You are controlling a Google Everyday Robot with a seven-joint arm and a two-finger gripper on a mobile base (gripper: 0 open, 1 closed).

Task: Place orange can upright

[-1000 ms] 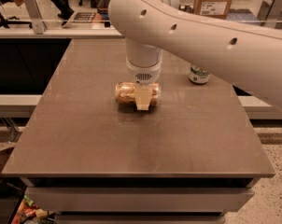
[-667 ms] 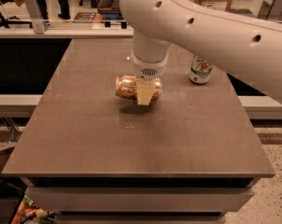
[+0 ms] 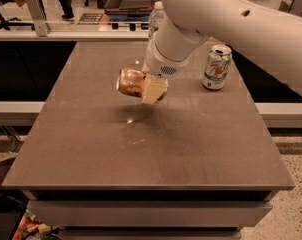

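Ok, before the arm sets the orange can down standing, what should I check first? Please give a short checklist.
1. Grip: the gripper is shut on the orange can. Ok.
2. Can upright: it lies sideways in the gripper. Not ok.
3. Can off the table: it appears lifted above it. Ok.
4. Green-and-white can: stands apart, off to the side. Ok.
5. Water bottle: at the far edge, behind the arm. Ok.
6. Which end of the orange can is the top: cannot tell.
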